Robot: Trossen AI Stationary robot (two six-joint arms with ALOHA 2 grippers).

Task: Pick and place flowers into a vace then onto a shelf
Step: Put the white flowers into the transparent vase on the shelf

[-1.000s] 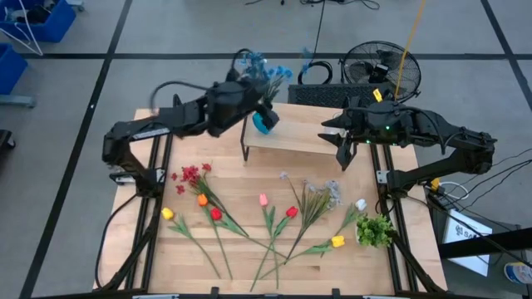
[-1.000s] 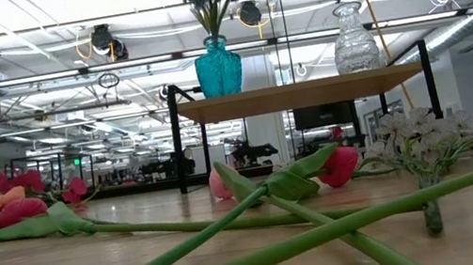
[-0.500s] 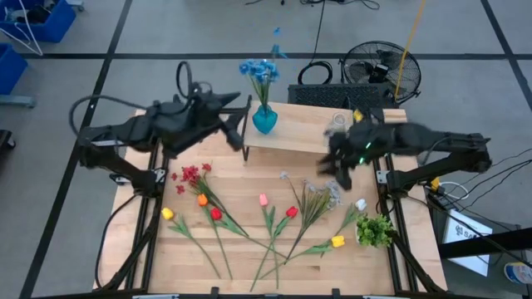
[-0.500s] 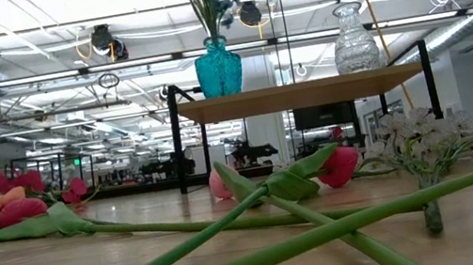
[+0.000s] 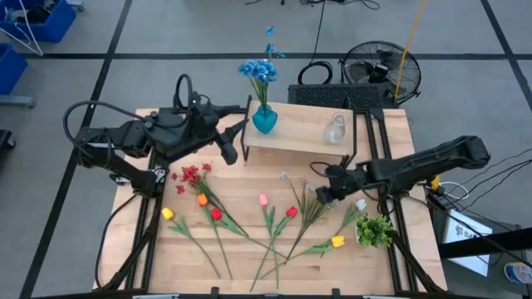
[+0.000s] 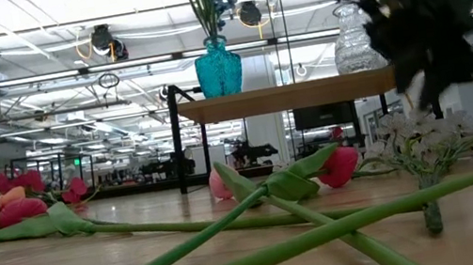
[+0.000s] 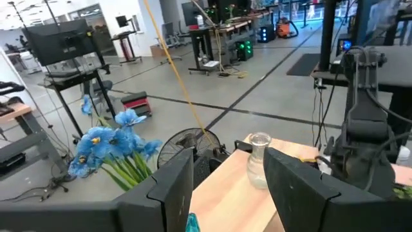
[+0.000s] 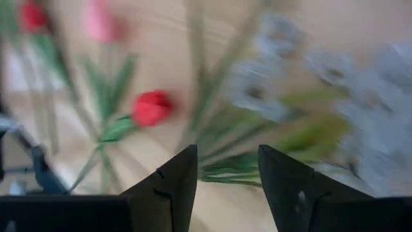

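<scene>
Several flowers lie on the table on their stems: red, orange, yellow and pink blossoms, and a white bunch. The shelf stands at the far side. It carries a teal vase with blue flowers and a clear glass vase. My left gripper is open and empty, left of the shelf and pointing level toward it. My right gripper is open and tilted downward just above the white bunch, with nothing between its fingers.
A bushy green leafy clump lies at the near right. Crossed green stems cover the table's near middle. A black fan and cables stand beyond the far edge. Bare wood shows along the near left.
My left gripper has drawn back from the teal vase toward the table's left, and the vase stays on the shelf with the blue flowers upright. My right gripper has dropped from above the shelf's right end down to the white bunch, rolling its wrist on the way.
</scene>
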